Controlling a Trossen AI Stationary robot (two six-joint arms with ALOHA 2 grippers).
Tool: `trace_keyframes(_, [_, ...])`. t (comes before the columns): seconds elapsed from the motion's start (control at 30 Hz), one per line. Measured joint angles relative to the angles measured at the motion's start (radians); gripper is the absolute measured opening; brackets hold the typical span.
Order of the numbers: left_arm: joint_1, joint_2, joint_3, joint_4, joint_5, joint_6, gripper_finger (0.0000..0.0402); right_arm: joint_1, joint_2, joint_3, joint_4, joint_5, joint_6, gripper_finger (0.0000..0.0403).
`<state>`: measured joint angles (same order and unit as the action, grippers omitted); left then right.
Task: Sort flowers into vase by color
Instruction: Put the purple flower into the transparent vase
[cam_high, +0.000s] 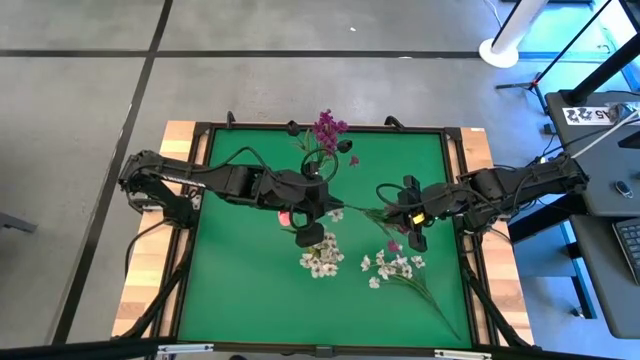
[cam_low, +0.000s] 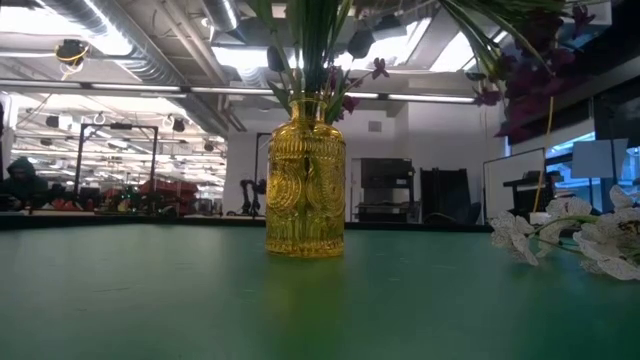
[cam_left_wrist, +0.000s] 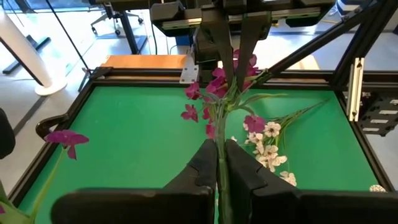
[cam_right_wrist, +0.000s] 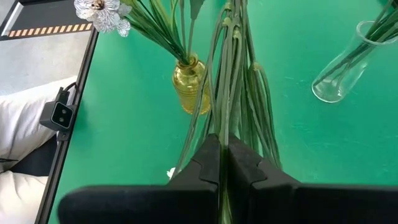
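Note:
A magenta-blossomed flower on a green stem (cam_left_wrist: 217, 93) stretches between my two grippers above the mat. My left gripper (cam_left_wrist: 219, 168) (cam_high: 322, 208) is shut on its bare stem. My right gripper (cam_right_wrist: 221, 155) (cam_high: 402, 222) is shut on its leafy stems, and it faces the left one in the left wrist view (cam_left_wrist: 228, 56). More magenta flowers (cam_high: 326, 130) stand with their stems in a clear vase (cam_right_wrist: 342, 78) toward the far edge. A yellow glass vase (cam_low: 305, 180) (cam_right_wrist: 188, 87) stands on its base and holds green stems. Sprays of white blossoms (cam_high: 322, 258) (cam_high: 393, 266) lie on the mat. My left gripper pinches the thin green stem (cam_left_wrist: 220, 152) between its two fingers, and the stem runs along and out past the fingertips toward the blossoms. The flower is lifted clear of the mat. My right gripper pinches a bundle of several green stems and leaves (cam_right_wrist: 225, 127) between its fingers. In the left wrist view its fingers (cam_left_wrist: 214, 37) come down from above, just beyond the blossoms. The flower hangs clear of the table.
A dark raised frame (cam_high: 455, 135) borders the green mat (cam_high: 240, 290). The white sprays lie toward the near right, also seen low on the right in the low view (cam_low: 570, 232). Bare mat lies to the near left. A loose magenta bloom on a stem (cam_left_wrist: 65, 137) shows beside my left gripper.

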<state>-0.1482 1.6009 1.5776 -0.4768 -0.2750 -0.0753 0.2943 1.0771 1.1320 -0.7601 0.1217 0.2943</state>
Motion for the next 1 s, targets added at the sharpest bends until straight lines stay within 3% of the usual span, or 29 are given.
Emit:
trace_keyframes(0.23, [0.0, 0.0, 0.0, 0.018, -0.004, 0.0, 0.0003, 0.0, -0.001, 0.0, 0.001, 0.0, -0.01, 0.0021])
trace_keyframes(0.67, [0.001, -0.016, 0.0, 0.03, -0.06, 0.0, 0.0002, 0.001, -0.089, 0.0, 0.002, -0.002, -0.014, 0.0167])
trace_keyframes(1.0, [-0.016, -0.049, 0.001, 0.068, -0.121, 0.017, 0.0002, 0.001, -0.294, 0.0, 0.042, -0.003, -0.016, 0.0182])
